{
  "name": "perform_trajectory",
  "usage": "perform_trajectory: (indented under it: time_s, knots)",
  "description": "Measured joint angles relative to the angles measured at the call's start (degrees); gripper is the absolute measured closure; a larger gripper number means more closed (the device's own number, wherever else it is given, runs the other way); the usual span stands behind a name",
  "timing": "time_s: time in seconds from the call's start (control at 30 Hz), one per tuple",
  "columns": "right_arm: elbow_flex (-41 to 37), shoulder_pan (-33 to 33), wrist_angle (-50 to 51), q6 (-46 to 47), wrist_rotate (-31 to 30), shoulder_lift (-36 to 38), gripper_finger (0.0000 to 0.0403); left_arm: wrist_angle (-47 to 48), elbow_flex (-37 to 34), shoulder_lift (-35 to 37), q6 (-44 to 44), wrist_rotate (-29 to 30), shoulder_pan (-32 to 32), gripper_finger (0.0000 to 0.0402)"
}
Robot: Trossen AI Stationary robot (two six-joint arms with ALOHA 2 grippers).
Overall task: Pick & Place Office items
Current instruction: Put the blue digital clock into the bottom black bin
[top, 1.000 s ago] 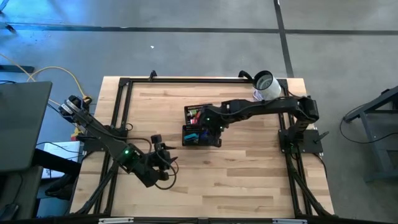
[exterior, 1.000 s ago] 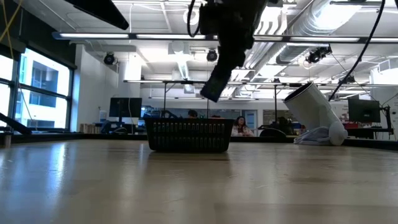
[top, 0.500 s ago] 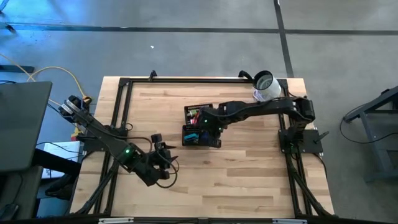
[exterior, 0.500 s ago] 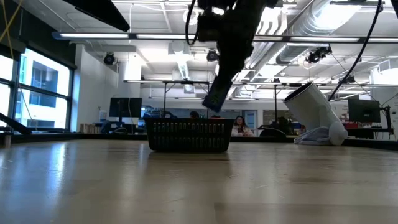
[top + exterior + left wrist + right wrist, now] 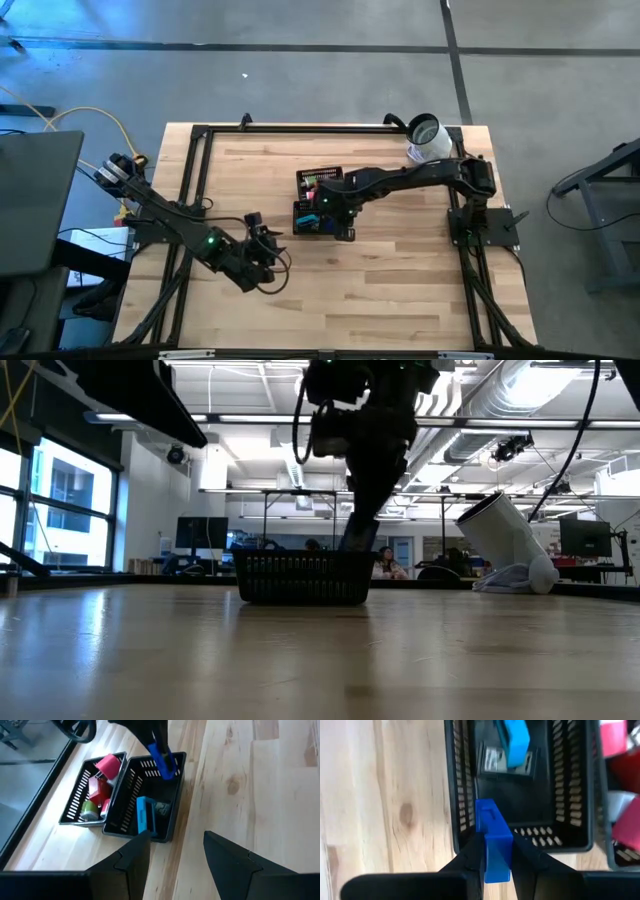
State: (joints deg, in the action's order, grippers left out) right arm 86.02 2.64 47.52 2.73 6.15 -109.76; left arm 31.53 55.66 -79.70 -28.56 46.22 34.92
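Observation:
Two black mesh trays sit side by side mid-table. Red and green pieces (image 5: pixel 97 785) fill one tray; a teal block (image 5: pixel 144 814) and a dark flat piece (image 5: pixel 504 761) lie in the other. My right gripper (image 5: pixel 492 857) reaches in from the table's right, shut on a blue block (image 5: pixel 491 837), over the end of the teal block's tray (image 5: pixel 520 795). In the low view its fingers (image 5: pixel 357 540) reach the tray's rim (image 5: pixel 300 557). My left gripper (image 5: pixel 175 855) waits open near the trays, toward the table's near-left. My right gripper pinches the blue block (image 5: pixel 162 759) between its two fingers, one on each long side (image 5: pixel 482 847); the fingers lie along the block. It comes slanting down from the table's right. The block sticks out past the fingertips, tilted, over the end wall (image 5: pixel 520 842) of the teal block's tray; whether it touches the tray I cannot tell.
A white-and-grey roll-shaped object (image 5: pixel 427 138) leans at the table's far right corner, also in the low view (image 5: pixel 505 545). Black frame rails (image 5: pixel 300 128) run along the table's edges. Bare wood (image 5: pixel 400 280) lies in front of the trays.
My right gripper has come down with the blue block from above the teal block's tray to the level of its rim, drifting a little toward the table's left, and stays shut on the block.

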Motion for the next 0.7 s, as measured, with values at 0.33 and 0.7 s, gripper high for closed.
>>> perform_trajectory:
  time_s: [0.33, 0.7]
  knots:
    - [0.02, 0.39, -0.50, -0.12, 1.54, -2.11, 0.0351, -1.59, -1.23, 0.00, 0.37, 0.00, -1.40, 0.0225]
    - [-0.03, 0.39, -3.45, -0.68, 3.09, -2.40, 0.0351, -2.06, -1.25, 0.00, 0.68, 0.04, -1.49, 0.0225]
